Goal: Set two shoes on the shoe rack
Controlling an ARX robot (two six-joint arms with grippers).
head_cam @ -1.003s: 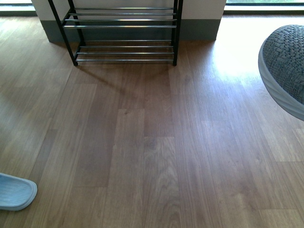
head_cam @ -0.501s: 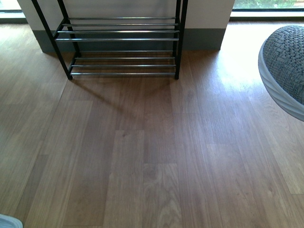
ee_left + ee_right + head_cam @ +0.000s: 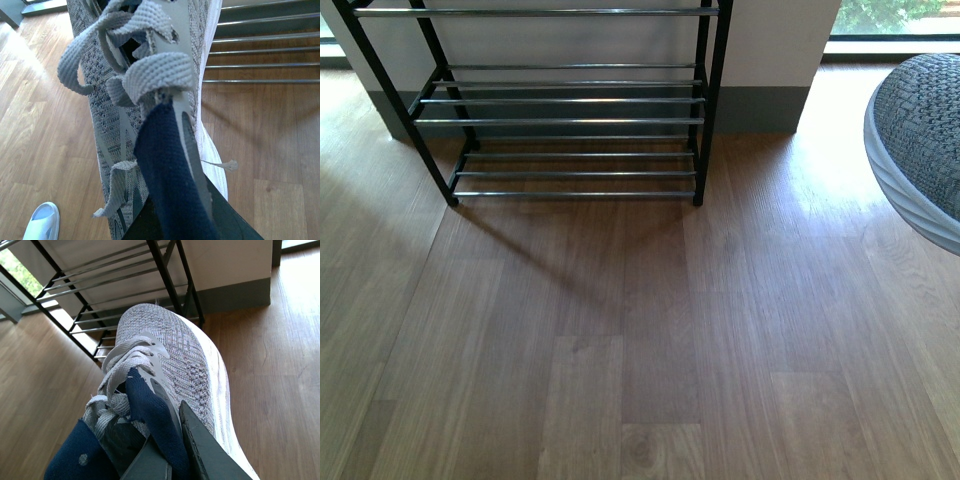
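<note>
The shoe rack [image 3: 570,120], black tube frame with silver bars, stands on the floor against the wall straight ahead. My left gripper [image 3: 182,220] is shut on the dark tongue of a grey sneaker [image 3: 107,100], whose laces hang loose. My right gripper [image 3: 167,440] is shut on the dark lining of another grey sneaker [image 3: 175,350], whose toe points toward the shoe rack [image 3: 115,285]. That toe shows at the right edge of the front view as a grey sneaker [image 3: 920,140]. A pale blue slide [image 3: 42,222] lies on the floor below the left sneaker.
The floor is brown wood planks [image 3: 620,330]. Behind the rack is a white wall with a grey skirting board [image 3: 760,105], and a window [image 3: 890,20] lies to the right. The rack's bars [image 3: 265,50] are close beside the left sneaker.
The rack has come nearer and sits lower and larger in the front view. The pale blue slide has left that view at lower left. The sneaker toe at right has not shifted.
</note>
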